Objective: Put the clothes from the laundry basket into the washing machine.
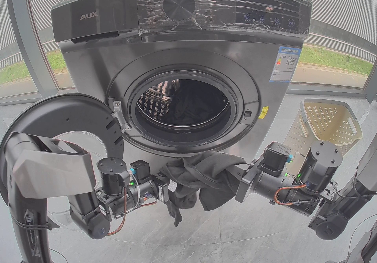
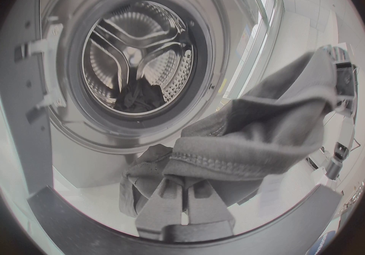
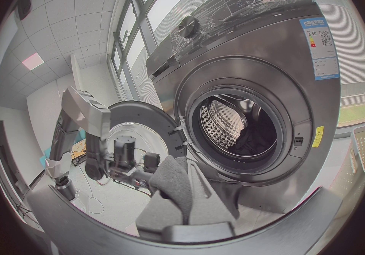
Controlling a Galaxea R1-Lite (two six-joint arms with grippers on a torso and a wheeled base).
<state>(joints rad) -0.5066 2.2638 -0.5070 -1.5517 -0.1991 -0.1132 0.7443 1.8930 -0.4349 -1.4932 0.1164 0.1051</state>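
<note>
A dark grey garment (image 1: 202, 181) hangs stretched between both grippers, just below the washing machine's open porthole (image 1: 182, 109). My left gripper (image 1: 169, 189) is shut on its left end, seen close in the left wrist view (image 2: 185, 187). My right gripper (image 1: 235, 175) is shut on the right end, the cloth (image 3: 173, 179) bunched between its fingers (image 3: 207, 198). More dark clothes (image 2: 138, 96) lie inside the drum. The cream laundry basket (image 1: 328, 122) stands right of the machine and looks empty.
The machine's round door (image 1: 59, 122) is swung open to the left, close by my left arm. Pale tiled floor (image 1: 235, 232) lies below the hanging garment. Windows stand behind the machine.
</note>
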